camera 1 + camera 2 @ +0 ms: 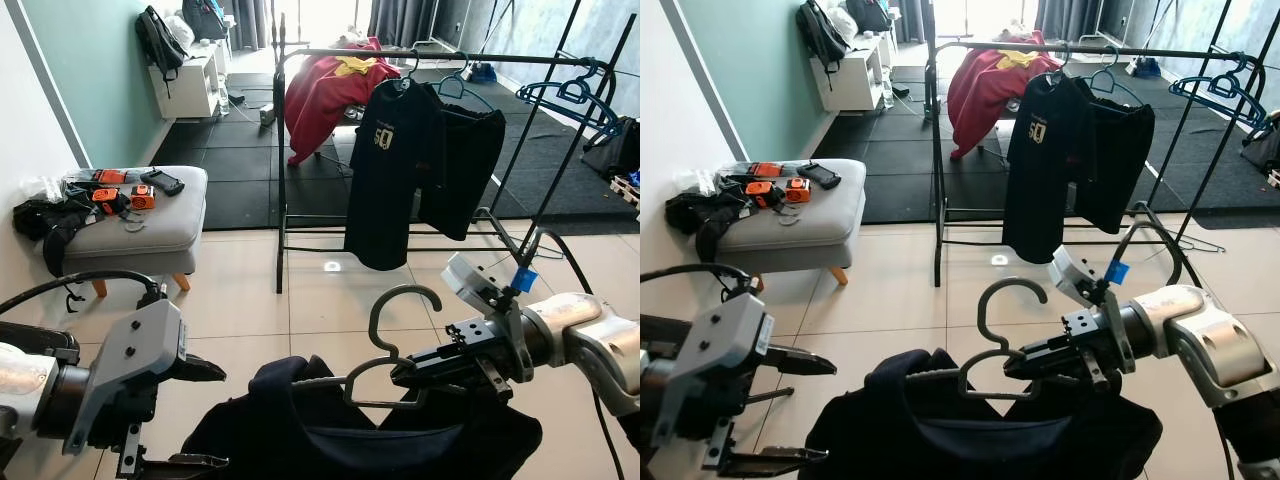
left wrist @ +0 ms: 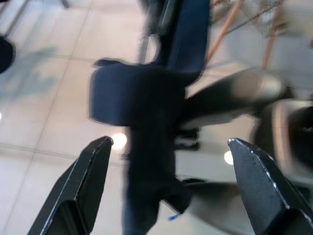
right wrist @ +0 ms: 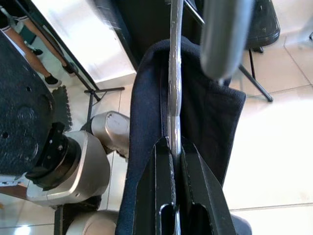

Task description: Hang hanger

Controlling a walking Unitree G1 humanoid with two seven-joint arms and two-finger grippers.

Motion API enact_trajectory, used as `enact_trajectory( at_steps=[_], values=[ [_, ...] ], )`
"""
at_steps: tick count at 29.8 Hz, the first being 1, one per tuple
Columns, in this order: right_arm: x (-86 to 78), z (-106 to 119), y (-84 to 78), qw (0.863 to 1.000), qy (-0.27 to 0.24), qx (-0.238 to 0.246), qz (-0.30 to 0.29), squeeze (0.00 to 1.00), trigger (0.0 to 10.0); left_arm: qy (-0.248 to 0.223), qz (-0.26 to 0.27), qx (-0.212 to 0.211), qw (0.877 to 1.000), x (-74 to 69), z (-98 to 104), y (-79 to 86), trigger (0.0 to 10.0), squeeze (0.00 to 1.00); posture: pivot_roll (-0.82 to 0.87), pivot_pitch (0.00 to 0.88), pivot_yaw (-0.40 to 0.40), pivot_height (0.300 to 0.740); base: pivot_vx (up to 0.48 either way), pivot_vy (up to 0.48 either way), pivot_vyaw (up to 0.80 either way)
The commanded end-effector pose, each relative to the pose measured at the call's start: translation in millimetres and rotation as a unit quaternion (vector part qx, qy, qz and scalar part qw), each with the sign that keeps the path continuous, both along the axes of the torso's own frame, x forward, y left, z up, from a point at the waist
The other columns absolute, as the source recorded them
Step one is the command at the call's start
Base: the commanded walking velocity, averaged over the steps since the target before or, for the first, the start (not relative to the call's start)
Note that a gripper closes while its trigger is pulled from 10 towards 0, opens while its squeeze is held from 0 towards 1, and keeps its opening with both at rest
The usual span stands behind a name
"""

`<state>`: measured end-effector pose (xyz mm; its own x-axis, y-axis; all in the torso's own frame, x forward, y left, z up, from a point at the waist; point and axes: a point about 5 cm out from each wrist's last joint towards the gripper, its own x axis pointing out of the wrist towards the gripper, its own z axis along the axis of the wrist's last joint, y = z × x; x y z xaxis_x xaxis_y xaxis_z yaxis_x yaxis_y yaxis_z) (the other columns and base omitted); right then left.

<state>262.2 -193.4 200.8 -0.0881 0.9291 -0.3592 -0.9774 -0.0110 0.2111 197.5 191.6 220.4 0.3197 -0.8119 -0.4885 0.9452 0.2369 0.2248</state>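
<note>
Left eye view: right gripper (image 1: 425,362) clamped on the neck of a grey hanger (image 1: 392,345) just below its hook, which stands upright and free. A dark garment (image 1: 360,430) drapes from the hanger, low in front of the robot. Left gripper (image 1: 190,400) sits beside the garment's left shoulder, fingers spread, nothing in them. The clothes rack (image 1: 440,57) stands well apart across the tiled floor, with a black T-shirt (image 1: 385,175) and a pair of dark shorts already on its rail. Judgement: this is the carry step; the hanging is not yet done. Next move calls for closing on the rack, lifting the hook above the rail and dropping it over a bare stretch.

Right eye view: same layout. A grey ottoman (image 1: 790,225) on the left carries orange-and-black gadgets on top. No true containers visible.

Left wrist view: blurred. Two black fingers (image 2: 80,183) wide apart, the dark garment hanging between and beyond them, not touched as far as I can tell.

Right wrist view: fingers shut tight on the hanger's metal stem, garment folded over it directly ahead.
</note>
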Motion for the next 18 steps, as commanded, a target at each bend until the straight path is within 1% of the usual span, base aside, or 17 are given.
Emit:
enact_trajectory(
  at_steps=[1,2,4,5,6,7,9,10,13,14,15,18],
  values=[
    [-0.6,8.1,3.8,1.000,-0.010,0.016,0.018,0.00,0.0,-0.004,0.017,0.006,1.000,3.9,-5.6,0.8,10.0,0.00,-0.09,0.000,-0.015,0.740,0.000,0.000,0.00],
    [-1.0,11.8,5.2,0.999,-0.013,0.023,0.024,0.00,0.0,-0.028,0.032,0.001,0.999,12.3,-5.6,-3.2,10.0,0.00,-0.09,0.000,-0.016,0.740,0.000,0.000,0.00],
    [-1.0,11.8,5.2,0.999,-0.013,0.023,0.024,0.00,0.0,-0.028,0.032,0.001,0.999,12.3,-5.6,-3.2,10.0,0.00,-0.09,0.000,-0.016,0.740,0.000,0.000,0.00],
    [-1.3,14.6,6.4,0.999,-0.015,0.028,0.029,0.00,0.0,-0.041,0.036,-0.005,0.999,16.9,-6.3,-8.1,10.0,0.00,-0.09,0.000,-0.015,0.740,0.000,0.000,0.00],
    [-1.3,14.6,6.4,0.999,-0.015,0.028,0.029,0.00,0.0,-0.041,0.036,-0.005,0.999,16.9,-6.3,-8.1,10.0,0.00,-0.09,0.000,-0.015,0.740,0.000,0.000,0.00],
    [-1.4,16.2,6.9,0.999,-0.016,0.031,0.031,0.00,0.0,-0.042,0.028,-0.014,0.999,17.8,-7.5,-14.0,10.0,0.00,-0.09,0.000,-0.016,0.740,0.000,0.000,0.00],
    [-1.4,16.2,6.9,0.999,-0.016,0.031,0.031,0.00,0.0,-0.042,0.028,-0.014,0.999,17.8,-7.5,-14.0,10.0,0.00,-0.09,0.000,-0.016,0.740,0.000,0.000,0.00],
    [-1.3,17.3,7.8,0.999,-0.017,0.034,0.033,0.00,0.0,-0.040,0.021,-0.024,0.999,18.9,-9.8,-21.0,10.0,0.00,-0.09,0.000,-0.016,0.740,0.000,0.000,0.00],
    [-1.3,17.3,7.8,0.999,-0.017,0.034,0.033,0.00,0.0,-0.040,0.021,-0.024,0.999,18.9,-9.8,-21.0,10.0,0.00,-0.09,0.000,-0.016,0.740,0.000,0.000,0.00],
    [-1.1,18.4,8.9,0.999,-0.019,0.037,0.035,0.00,0.0,-0.035,0.013,-0.031,0.999,19.7,-12.8,-27.1,10.0,0.00,-0.09,0.000,-0.014,0.740,0.000,0.000,0.00],
    [-1.1,18.4,8.9,0.999,-0.019,0.037,0.035,0.00,0.0,-0.035,0.013,-0.031,0.999,19.7,-12.8,-27.1,10.0,0.00,-0.09,0.000,-0.014,0.740,0.000,0.000,0.00],
    [-0.1,20.1,10.1,0.998,-0.024,0.041,0.036,0.00,0.0,-0.019,0.001,-0.036,0.999,19.1,-18.1,-33.9,10.0,0.00,-0.09,0.000,-0.012,0.740,0.000,0.000,0.00]
  ],
)
